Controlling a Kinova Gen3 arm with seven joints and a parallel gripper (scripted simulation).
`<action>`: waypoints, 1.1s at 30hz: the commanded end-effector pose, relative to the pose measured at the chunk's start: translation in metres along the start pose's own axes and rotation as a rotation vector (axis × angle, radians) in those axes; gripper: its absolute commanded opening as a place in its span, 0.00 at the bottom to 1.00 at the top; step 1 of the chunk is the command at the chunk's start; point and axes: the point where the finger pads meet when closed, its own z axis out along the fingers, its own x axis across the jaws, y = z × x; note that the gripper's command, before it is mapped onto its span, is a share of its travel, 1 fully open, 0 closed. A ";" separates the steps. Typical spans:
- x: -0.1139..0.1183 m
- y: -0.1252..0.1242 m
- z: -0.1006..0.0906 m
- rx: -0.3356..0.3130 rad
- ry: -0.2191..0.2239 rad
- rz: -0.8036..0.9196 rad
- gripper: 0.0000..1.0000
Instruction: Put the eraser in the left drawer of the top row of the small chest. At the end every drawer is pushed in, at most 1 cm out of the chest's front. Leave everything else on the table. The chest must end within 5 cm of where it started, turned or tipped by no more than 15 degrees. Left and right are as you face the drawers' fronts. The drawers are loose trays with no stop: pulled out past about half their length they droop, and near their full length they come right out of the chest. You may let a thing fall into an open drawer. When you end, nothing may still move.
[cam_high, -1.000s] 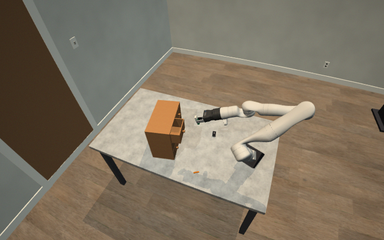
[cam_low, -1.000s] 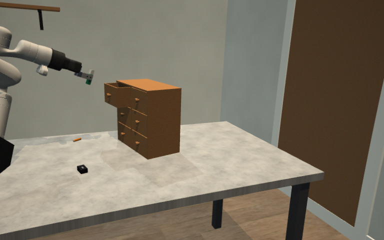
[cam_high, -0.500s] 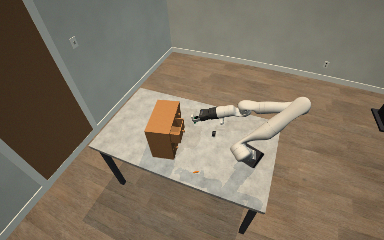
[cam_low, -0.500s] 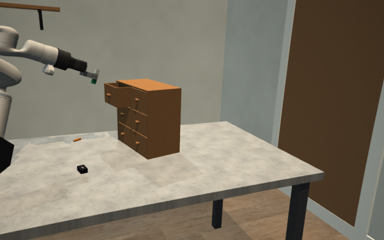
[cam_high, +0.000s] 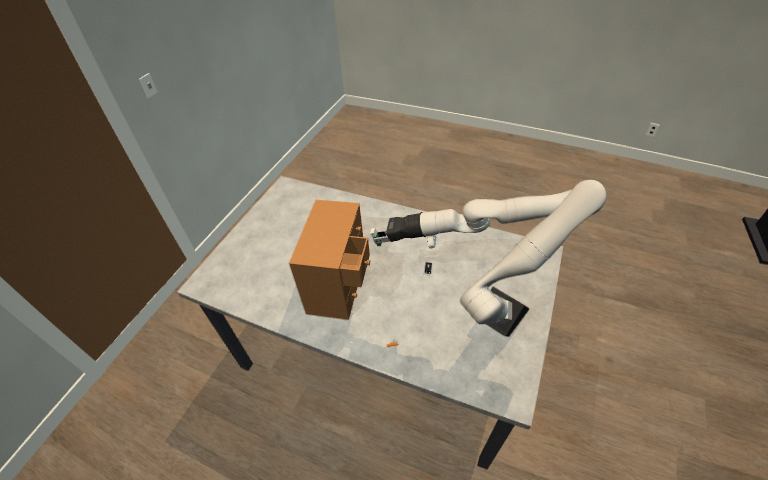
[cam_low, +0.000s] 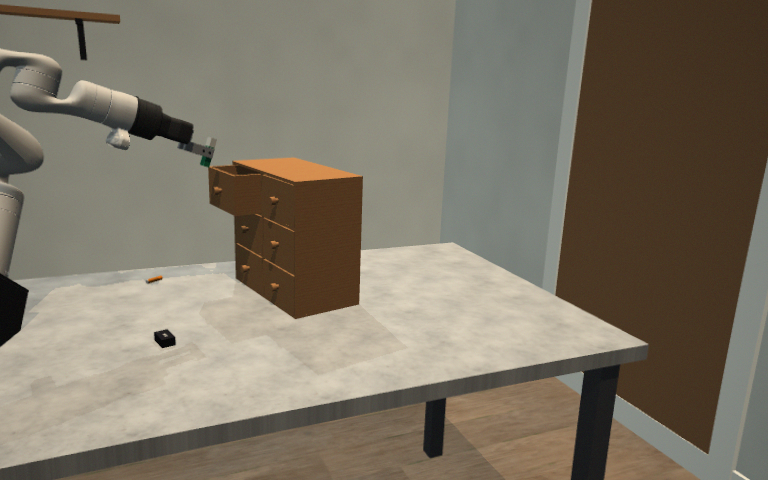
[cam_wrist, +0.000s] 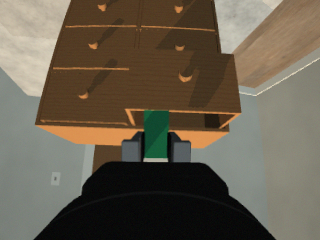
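Pointing downward lengthwise, eraser (cam_high: 378, 243) (cam_low: 205, 161) (cam_wrist: 156, 131) in the hand (cam_high: 376, 236) (cam_low: 208, 151) (cam_wrist: 155, 142)

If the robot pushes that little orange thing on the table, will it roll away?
The orange stick might roll sideways, since it looks long and narrow. It's probably light too, because it's tiny beside the chest.

arm (cam_high: 509, 249) (cam_low: 33, 84) cropped by the exterior view's left edge, rear of chest (cam_high: 325, 232) (cam_low: 325, 243) (cam_wrist: 95, 90) concealed in all views, small black item (cam_high: 428, 268) (cam_low: 164, 338) too small to identify
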 end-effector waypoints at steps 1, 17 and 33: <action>0.001 0.004 0.016 0.001 0.007 0.011 0.45; 0.002 0.019 0.059 0.000 0.006 0.010 0.45; 0.002 0.025 0.074 0.001 0.006 0.011 0.45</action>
